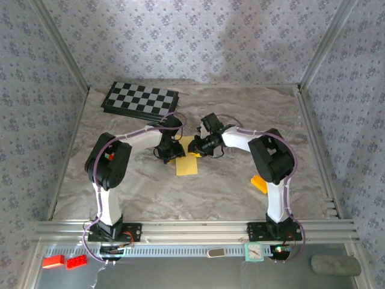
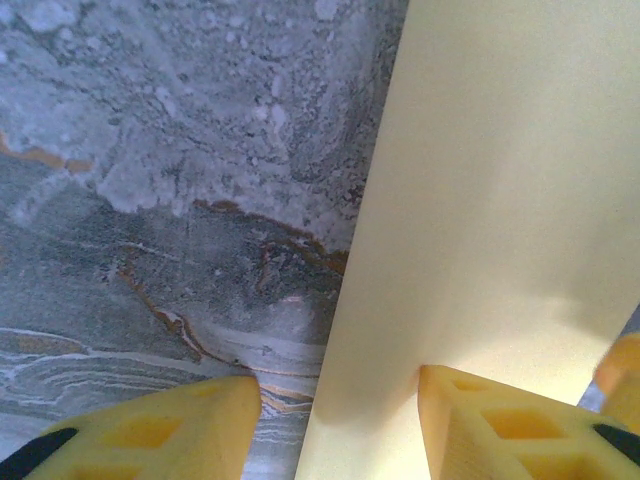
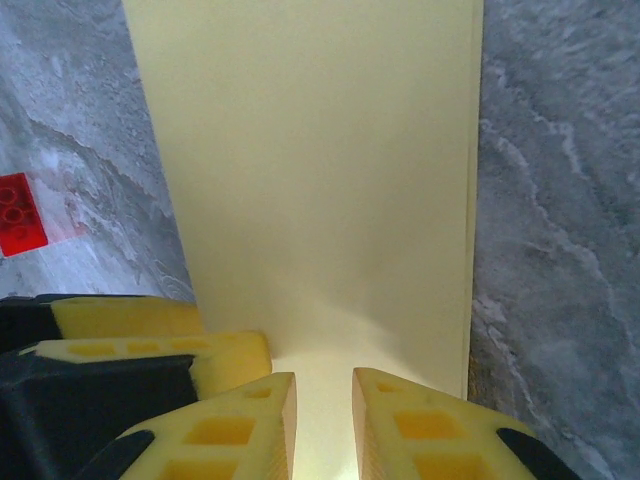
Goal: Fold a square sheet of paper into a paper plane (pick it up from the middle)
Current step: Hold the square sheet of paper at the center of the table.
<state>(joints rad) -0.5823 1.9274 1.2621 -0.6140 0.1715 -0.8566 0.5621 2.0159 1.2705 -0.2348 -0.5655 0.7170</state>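
The square sheet of paper [image 1: 187, 164] lies mid-table as a narrow folded yellow strip. In the left wrist view the paper [image 2: 500, 200] covers the right half; my left gripper [image 2: 340, 425] is open and straddles its long edge, one finger [image 2: 170, 430] on the bare marble and the other [image 2: 500, 420] resting on the sheet. In the right wrist view the paper [image 3: 320, 170] runs lengthways, with a layered edge at the right. My right gripper [image 3: 323, 425] hovers over its middle, jaws a narrow gap apart with nothing between them. Both grippers [image 1: 169, 152] [image 1: 196, 148] meet at the strip's middle.
A checkerboard [image 1: 141, 99] lies at the back left. A small orange block [image 1: 259, 183] sits beside the right arm. A red studded brick [image 3: 18, 213] shows at the left edge of the right wrist view. The left gripper's yellow fingers [image 3: 150, 330] crowd in beside my right one.
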